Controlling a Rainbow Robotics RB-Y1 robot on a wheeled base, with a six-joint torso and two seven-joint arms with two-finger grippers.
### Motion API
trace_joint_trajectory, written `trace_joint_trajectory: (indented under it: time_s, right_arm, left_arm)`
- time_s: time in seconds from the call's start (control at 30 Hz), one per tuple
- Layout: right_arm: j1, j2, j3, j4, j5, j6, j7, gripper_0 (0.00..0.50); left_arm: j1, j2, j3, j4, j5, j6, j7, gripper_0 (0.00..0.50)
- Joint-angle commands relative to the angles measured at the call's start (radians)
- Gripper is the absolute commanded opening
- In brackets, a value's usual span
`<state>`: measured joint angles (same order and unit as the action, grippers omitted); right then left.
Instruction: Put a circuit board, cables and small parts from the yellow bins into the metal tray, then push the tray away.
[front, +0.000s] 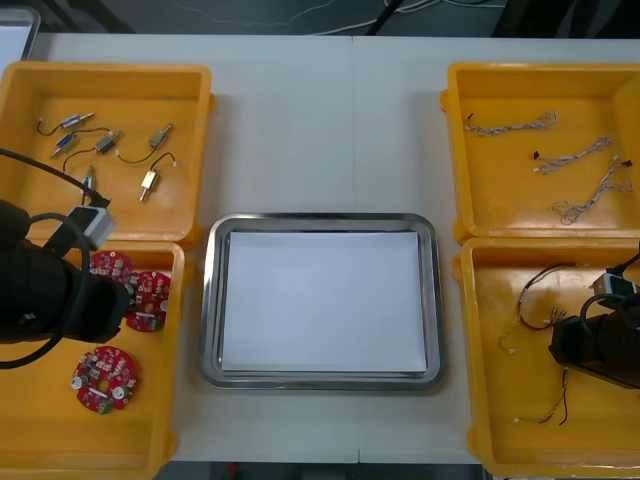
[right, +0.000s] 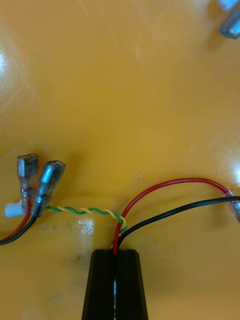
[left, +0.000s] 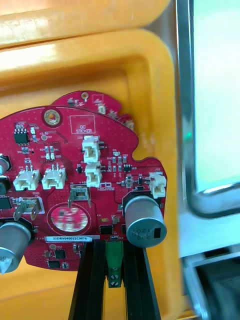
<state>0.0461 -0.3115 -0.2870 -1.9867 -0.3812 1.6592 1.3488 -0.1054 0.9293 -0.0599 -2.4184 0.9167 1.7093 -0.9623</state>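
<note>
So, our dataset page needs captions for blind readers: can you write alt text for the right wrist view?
The right hand is shut on a cable of red, black and twisted yellow-green wires that lies on a yellow bin's floor. Clear-sleeved terminals cap wire ends on both sides of the hand.

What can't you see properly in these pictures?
- Left wrist view: a second board is mostly hidden behind the board held in the left gripper.
- Right wrist view: the cable in the right gripper runs off the edges, so its ends are cut off.
- Front view: the small parts are too small to tell their kind.
</note>
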Motion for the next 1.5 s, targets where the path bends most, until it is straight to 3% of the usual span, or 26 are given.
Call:
trace_joint_trajectory:
  time_s: [0.03,0.63,1.13,1.5]
  right_arm:
    - [0.014,0.014,-0.012,-0.012,-0.008,-0.001,0.059,0.0]
    - [-0.089,-0.001,-0.118,-0.178,-0.016,0.26,0.044,0.0]
    - [-0.13,-0.049,-0.132,-0.324,-0.002,0.261,0.013,0.0]
    - [-0.161,-0.074,-0.133,-0.443,0.03,0.261,0.012,0.0]
  left_arm:
    - [-0.08,0.039,-0.078,-0.05,-0.039,0.009,0.051,0.0]
    - [-0.264,0.022,-0.354,-0.053,-0.162,0.003,0.258,0.0]
    - [-0.398,-0.029,-0.546,-0.041,-0.203,0.003,0.412,0.0]
    - [-0.484,-0.129,-0.667,0.05,-0.256,-0.019,0.442,0.0]
